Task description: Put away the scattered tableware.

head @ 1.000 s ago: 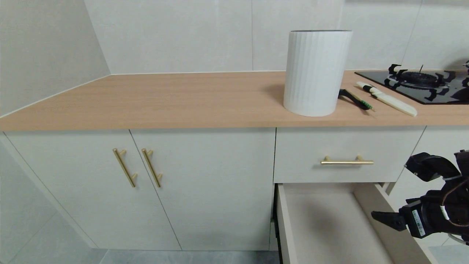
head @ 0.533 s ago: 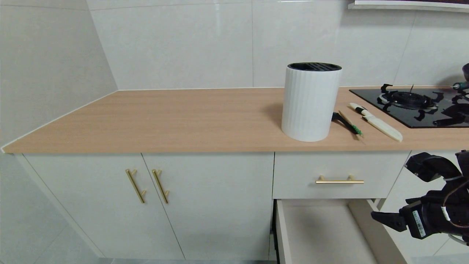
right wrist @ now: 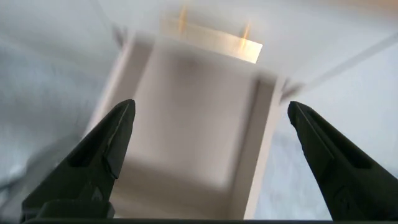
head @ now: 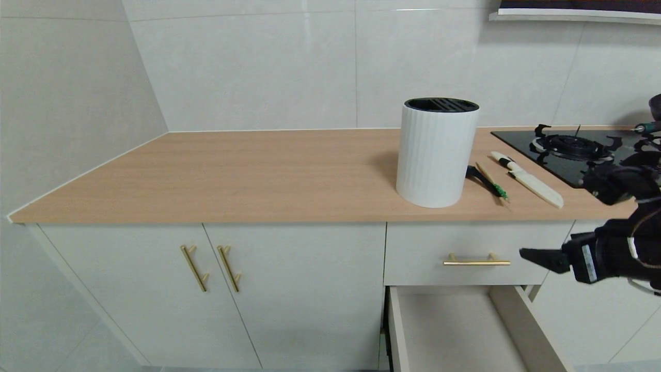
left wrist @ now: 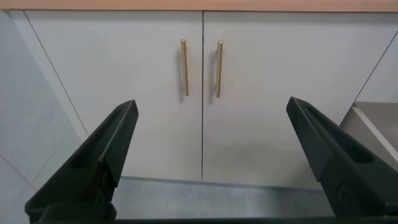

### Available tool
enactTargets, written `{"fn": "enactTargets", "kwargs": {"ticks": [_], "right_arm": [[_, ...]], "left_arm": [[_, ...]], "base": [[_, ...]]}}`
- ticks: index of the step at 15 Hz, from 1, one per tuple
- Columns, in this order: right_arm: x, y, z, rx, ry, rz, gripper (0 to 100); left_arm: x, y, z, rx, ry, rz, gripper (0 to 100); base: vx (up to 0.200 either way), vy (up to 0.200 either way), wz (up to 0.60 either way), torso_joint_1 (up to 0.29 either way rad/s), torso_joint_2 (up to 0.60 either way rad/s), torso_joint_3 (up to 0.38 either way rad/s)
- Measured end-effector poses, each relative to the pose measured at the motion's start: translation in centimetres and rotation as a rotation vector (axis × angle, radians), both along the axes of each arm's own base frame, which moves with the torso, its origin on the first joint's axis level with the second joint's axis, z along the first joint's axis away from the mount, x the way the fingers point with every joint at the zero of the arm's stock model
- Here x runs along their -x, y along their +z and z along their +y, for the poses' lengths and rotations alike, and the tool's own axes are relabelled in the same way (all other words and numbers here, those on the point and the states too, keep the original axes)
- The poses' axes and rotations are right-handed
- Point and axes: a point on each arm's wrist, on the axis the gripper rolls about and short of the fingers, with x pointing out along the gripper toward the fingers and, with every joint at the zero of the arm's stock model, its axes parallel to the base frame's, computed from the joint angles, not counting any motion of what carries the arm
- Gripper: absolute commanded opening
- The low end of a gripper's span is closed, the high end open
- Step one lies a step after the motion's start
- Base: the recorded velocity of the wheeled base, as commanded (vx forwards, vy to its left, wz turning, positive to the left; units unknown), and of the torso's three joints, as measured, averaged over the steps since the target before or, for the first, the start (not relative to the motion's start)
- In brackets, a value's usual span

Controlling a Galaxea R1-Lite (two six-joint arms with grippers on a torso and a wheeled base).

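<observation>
- Step in hand, as I judge it: approach before the first pick. Nothing is being carried, and the tableware is lying loose on the surface [head: 232,175].
- The right end effector [head: 560,217] is hanging with its jaws spread wide and empty, in front of the cabinet face and just below the surface edge.
- The white knife [head: 526,178] is lying above and slightly ahead of that end effector, on the surface. The dark-handled utensil [head: 485,179] is lying a little further off to its left side.
- The ribbed white holder [head: 436,152] is standing upright beyond the utensil, further left again.
- The open drawer [head: 397,330] is sitting below the right end effector and looks bare inside.
- The left end effector [left wrist: 211,162] is also spread wide and empty, facing the cabinet doors [left wrist: 202,68] straight ahead of it.
- Next move, in my view: the right end effector needs to be lifted above surface level, lined up across the knife handle and closed there. The blade is lying flat, so a low, careful grip is called for.
- I cannot tell whether the holder or the drawer is the intended destination.
- Hard to make out: the utensil's head is hidden behind the holder, so its type is unclear. A thin stick beside it may be a chopstick.
- The drawer's front portion is cut off.
</observation>
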Motion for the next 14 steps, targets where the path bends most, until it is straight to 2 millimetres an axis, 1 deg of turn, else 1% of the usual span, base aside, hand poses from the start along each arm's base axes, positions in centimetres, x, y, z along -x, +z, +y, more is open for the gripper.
{"fn": "enactTargets", "kwargs": {"ticks": [3, 4, 5, 6, 7, 10, 12, 14], "right_arm": [[-3.4, 5.3, 0.7, -0.096, -0.074, -0.023, 100], [-4.8, 6.5, 1.0, -0.117, -0.121, -0.023, 100], [-6.4, 6.7, 1.3, -0.127, -0.175, -0.008, 100], [-7.9, 6.6, 1.6, -0.142, -0.222, 0.003, 100], [-9.3, 6.0, 2.0, -0.149, -0.263, 0.021, 100], [-12.5, 3.9, 3.0, -0.130, -0.338, 0.050, 100], [-13.9, 2.7, 3.3, -0.129, -0.375, 0.067, 100], [-15.0, 1.7, 3.2, -0.120, -0.391, 0.089, 100]], "left_arm": [[0.0, 0.0, 0.0, 0.000, 0.000, 0.000, 100], [0.0, 0.0, 0.0, 0.000, -0.001, 0.000, 100], [0.0, 0.0, 0.0, 0.000, -0.001, 0.000, 100], [0.0, 0.0, 0.0, 0.000, 0.000, 0.000, 100], [0.0, 0.0, 0.0, 0.000, 0.000, 0.000, 100], [0.0, 0.0, 0.0, 0.001, 0.000, 0.000, 100], [0.0, 0.0, 0.0, 0.000, 0.000, 0.000, 100], [0.0, 0.0, 0.0, 0.001, 0.000, 0.000, 100]], "base": [[0.000, 0.000, 0.00, 0.000, 0.00, 0.000], [0.000, 0.000, 0.00, 0.000, 0.00, 0.000], [0.000, 0.000, 0.00, 0.000, 0.00, 0.000], [0.000, 0.000, 0.00, 0.000, 0.00, 0.000], [0.000, 0.000, 0.00, 0.000, 0.00, 0.000], [0.000, 0.000, 0.00, 0.000, 0.00, 0.000], [0.000, 0.000, 0.00, 0.000, 0.00, 0.000], [0.000, 0.000, 0.00, 0.000, 0.00, 0.000]]}}
